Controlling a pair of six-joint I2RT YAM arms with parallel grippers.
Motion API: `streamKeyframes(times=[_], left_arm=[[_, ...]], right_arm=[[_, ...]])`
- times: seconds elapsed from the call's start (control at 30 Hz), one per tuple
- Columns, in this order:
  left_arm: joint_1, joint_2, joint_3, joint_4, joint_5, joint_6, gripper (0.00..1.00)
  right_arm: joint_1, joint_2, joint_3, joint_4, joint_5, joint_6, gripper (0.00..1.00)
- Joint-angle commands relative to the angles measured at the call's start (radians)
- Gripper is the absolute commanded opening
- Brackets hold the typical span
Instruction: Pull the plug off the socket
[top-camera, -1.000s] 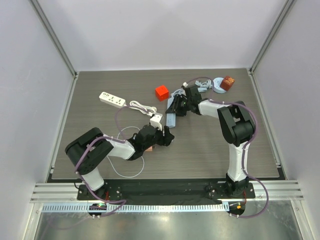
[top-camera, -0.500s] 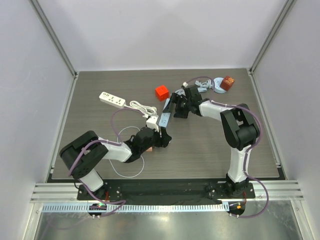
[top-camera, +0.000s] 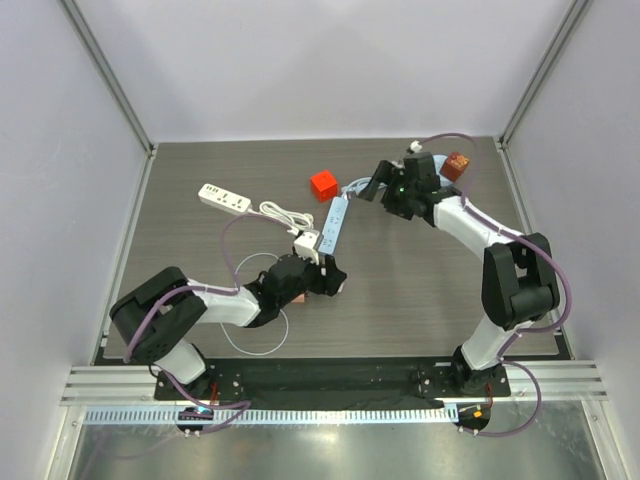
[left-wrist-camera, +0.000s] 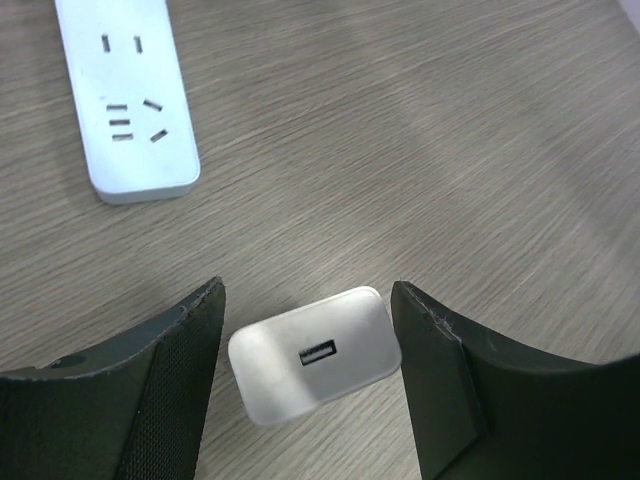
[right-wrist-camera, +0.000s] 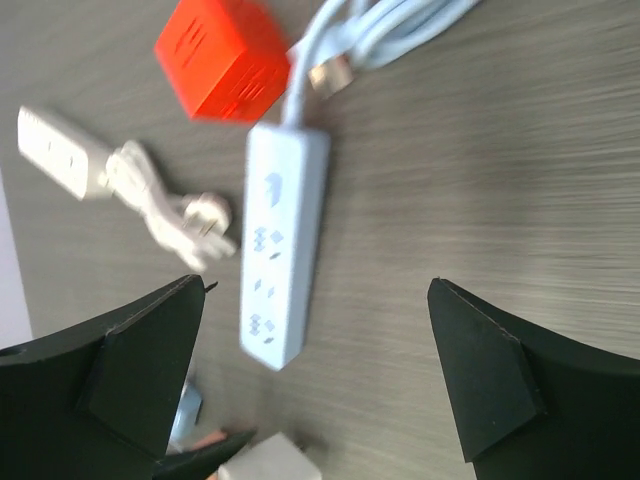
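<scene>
Plug: white USB charger block, clear of the socket, just off its free end.
Socket: pale blue strip, flat on the grey surface.
My left claw: opening around the plug's two sides.
My right claw: spread wide, holding nothing, above the socket.
Nearby: red cube by the socket's cable end; white strip well apart.

table: dark woodgrain | lying on it: pale-blue socket strip; white strip; red cube

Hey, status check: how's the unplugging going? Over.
Unplugged: plug off the power strip, between opening left fingers; right fingers open, empty. Nothing blocking.
</scene>
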Motion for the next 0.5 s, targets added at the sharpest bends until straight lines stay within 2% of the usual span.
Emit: streamKeyframes(times=[0.0, 0.1, 0.3, 0.47], left_arm=[[-0.005, -0.055, -0.001, 0.062, 0.008, 0.047, 0.68], [-0.005, -0.072, -0.007, 0.060, 0.014, 0.051, 0.68], [-0.006, -0.104, -0.020, 0.058, 0.005, 0.059, 0.72], [-0.005, -0.138, -0.036, 0.058, 0.007, 0.070, 0.72]], right_arm=[[-0.090, -0.051, -0.005, -0.013, 0.100, 0.014, 1.00], [-0.147, -0.034, 0.036, -0.019, 0.155, 0.020, 1.00], [-0.231, 0.024, 0.144, -0.025, 0.360, -0.001, 1.00], [-0.286, 0.153, 0.263, -0.027, 0.453, -0.065, 1.00]])
